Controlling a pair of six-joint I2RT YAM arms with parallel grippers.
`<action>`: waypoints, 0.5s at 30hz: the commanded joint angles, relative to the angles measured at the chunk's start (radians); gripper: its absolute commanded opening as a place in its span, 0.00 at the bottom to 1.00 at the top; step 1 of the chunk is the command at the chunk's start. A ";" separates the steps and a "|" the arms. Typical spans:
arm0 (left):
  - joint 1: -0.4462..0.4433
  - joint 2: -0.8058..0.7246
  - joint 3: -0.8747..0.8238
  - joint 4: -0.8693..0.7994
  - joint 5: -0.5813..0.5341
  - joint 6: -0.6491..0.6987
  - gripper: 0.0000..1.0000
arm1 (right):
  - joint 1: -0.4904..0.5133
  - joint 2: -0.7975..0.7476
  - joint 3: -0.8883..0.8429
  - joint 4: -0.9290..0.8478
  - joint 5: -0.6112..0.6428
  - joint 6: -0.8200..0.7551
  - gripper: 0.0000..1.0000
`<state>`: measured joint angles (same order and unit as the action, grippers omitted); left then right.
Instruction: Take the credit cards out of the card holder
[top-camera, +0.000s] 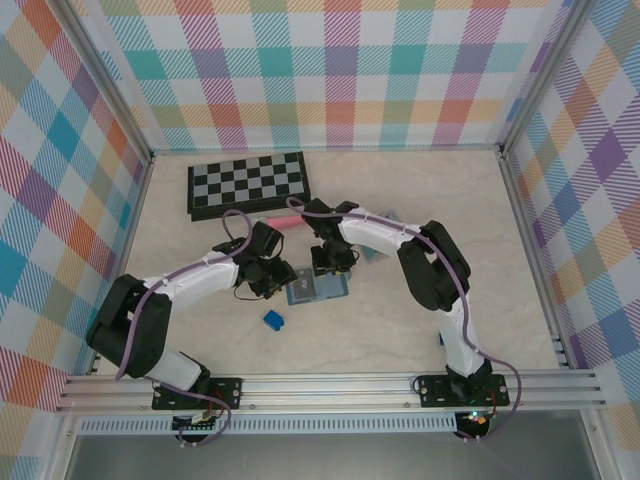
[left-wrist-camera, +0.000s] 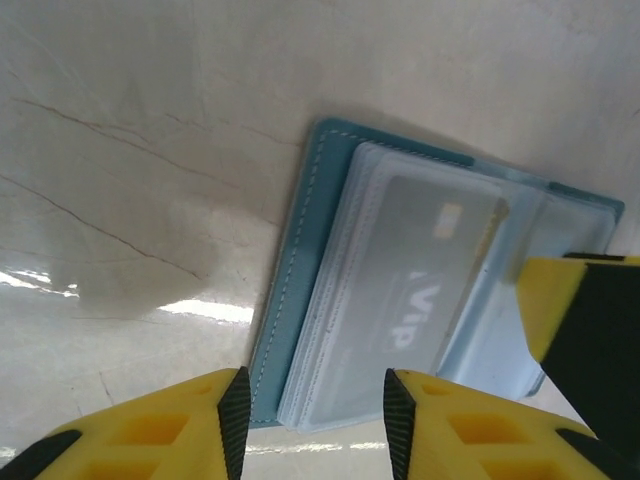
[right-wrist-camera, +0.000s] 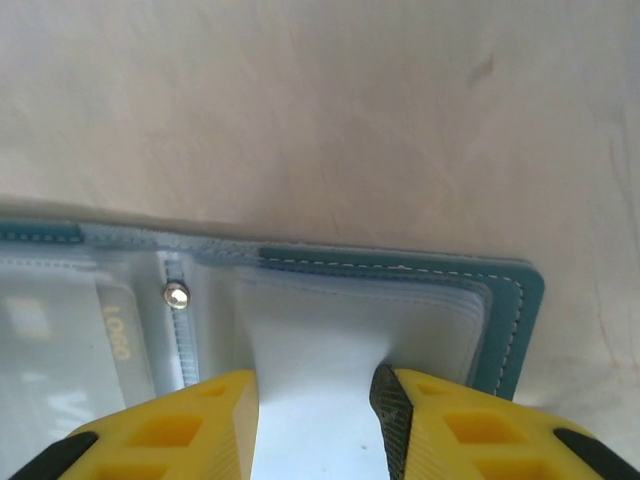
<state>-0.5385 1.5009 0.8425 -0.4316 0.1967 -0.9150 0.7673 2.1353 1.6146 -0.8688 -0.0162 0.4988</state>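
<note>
1. The open card holder (top-camera: 318, 288) lies mid-table (top-camera: 500, 320), with bare tabletop toward the near and right edges.
2. 1 grey VIP card (left-wrist-camera: 430, 270) shows, sleeved inside.
3. The left gripper (left-wrist-camera: 310, 420) spreads its fingers over the holder's edge; the right gripper's are parted over its pale inner flap.
4. 1 blue block (top-camera: 273, 320) sits nearby; 1 chessboard (top-camera: 248, 185) lies well beyond.

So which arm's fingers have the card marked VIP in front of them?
The left arm's fingers; the VIP card lies just beyond them, while the right fingers face a clear pocket.
</note>
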 joint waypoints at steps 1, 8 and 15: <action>-0.016 0.026 0.029 -0.011 0.035 0.033 0.38 | 0.000 -0.035 -0.068 -0.043 -0.076 0.058 0.39; -0.020 0.070 0.051 -0.003 0.090 0.069 0.30 | -0.003 -0.143 -0.083 -0.010 -0.058 0.084 0.40; -0.021 0.090 0.085 -0.034 0.085 0.106 0.29 | -0.002 -0.203 -0.166 0.018 -0.043 0.118 0.44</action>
<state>-0.5488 1.5703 0.8974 -0.4416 0.2699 -0.8413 0.7673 1.9530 1.4872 -0.8570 -0.0608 0.5842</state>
